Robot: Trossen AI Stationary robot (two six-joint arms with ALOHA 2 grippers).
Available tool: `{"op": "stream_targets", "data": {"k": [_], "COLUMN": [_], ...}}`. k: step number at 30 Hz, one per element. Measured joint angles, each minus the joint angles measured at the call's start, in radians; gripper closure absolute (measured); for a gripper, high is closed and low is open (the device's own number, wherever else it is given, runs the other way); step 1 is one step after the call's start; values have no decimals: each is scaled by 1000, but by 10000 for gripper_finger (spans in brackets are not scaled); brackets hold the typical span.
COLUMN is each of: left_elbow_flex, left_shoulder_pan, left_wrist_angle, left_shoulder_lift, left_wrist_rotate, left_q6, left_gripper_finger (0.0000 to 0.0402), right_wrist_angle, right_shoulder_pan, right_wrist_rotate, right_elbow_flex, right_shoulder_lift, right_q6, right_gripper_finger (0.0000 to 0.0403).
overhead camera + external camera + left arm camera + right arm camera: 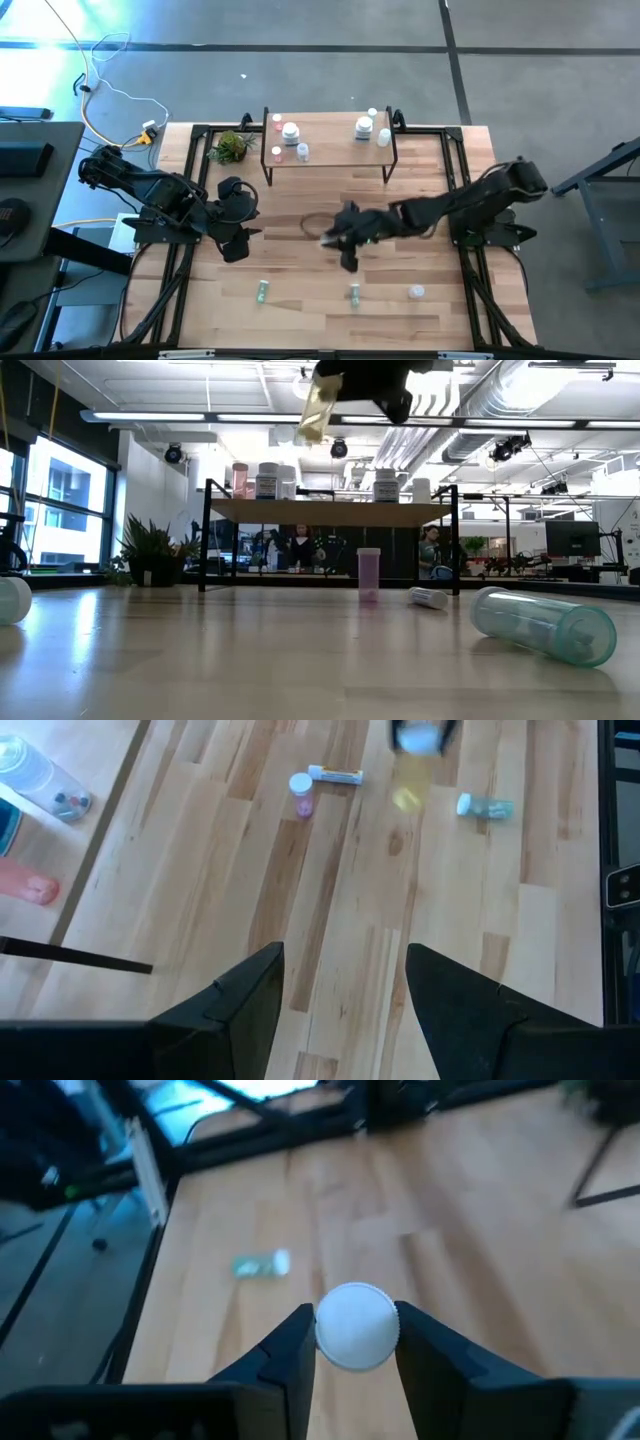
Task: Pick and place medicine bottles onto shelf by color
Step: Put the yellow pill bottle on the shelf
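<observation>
My right gripper (335,238) hangs over the middle of the table, shut on a small yellowish bottle (313,410) with a white cap. My left gripper (238,235) waits open above the table's left half, with nothing between its fingers (250,1000). The shelf (330,158) stands at the far side on black legs, with pink-capped and white bottles (291,132) on its left part and white ones (364,127) on its right. On the table, a pink bottle (369,572) stands upright, while a small one (428,597) and a green one (545,625) lie on their sides. My right gripper pinches the bottle's round white cap (356,1326) between its two fingers, one on each side. The fingers slant down from the table's right. The yellowish body hangs tilted below the gripper (370,378), lifted clear of the table.
A leafy plant (232,147) stands left of the shelf. Another bottle (10,600) lies at the low view's left edge. Black frame rails (455,170) run along the table's sides. The upright pink bottle and the small lying one are between the shelf and the front row of bottles.
</observation>
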Motion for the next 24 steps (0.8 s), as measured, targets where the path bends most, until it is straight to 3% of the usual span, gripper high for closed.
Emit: {"op": "stream_targets", "data": {"k": [17, 24], "left_elbow_flex": [0, 0], "left_shoulder_pan": [0, 1], "left_wrist_angle": [1, 4], "left_shoulder_lift": [0, 0], "left_wrist_rotate": [-34, -62], "left_q6": [-127, -133], "left_gripper_finger": [200, 200], "right_wrist_angle": [-208, -430], "right_shoulder_pan": [-349, -506], "right_wrist_rotate": [1, 1], "right_elbow_flex": [3, 147], "right_shoulder_lift": [-324, -329], "right_q6": [-203, -293], "right_gripper_finger": [293, 293]}}
